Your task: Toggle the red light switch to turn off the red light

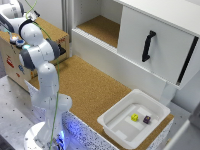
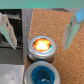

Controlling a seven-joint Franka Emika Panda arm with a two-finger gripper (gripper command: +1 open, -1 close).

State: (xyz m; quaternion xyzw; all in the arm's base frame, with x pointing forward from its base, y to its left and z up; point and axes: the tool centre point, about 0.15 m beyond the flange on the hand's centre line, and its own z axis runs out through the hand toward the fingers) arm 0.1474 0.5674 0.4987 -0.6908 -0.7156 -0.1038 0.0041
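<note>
Red light (image 2: pixel 42 46) glows between the wide-open, empty claw (image 2: pixel 42 27) fingers; blue cap (image 2: pixel 42 76) is partly cut off.

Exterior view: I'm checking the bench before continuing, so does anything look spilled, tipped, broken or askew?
Nothing stands out. The white tray sits flat on the cork top holding two small cubes, and the red light glows intact beside the blue cap.

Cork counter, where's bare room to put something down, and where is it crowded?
The cork counter is bare between the arm, the white cabinet and the white tray. The cabinet's open shelf looks bare too. The tray holds two dice, with room beside them. The wooden box by the red light is crowded by the gripper.
</note>
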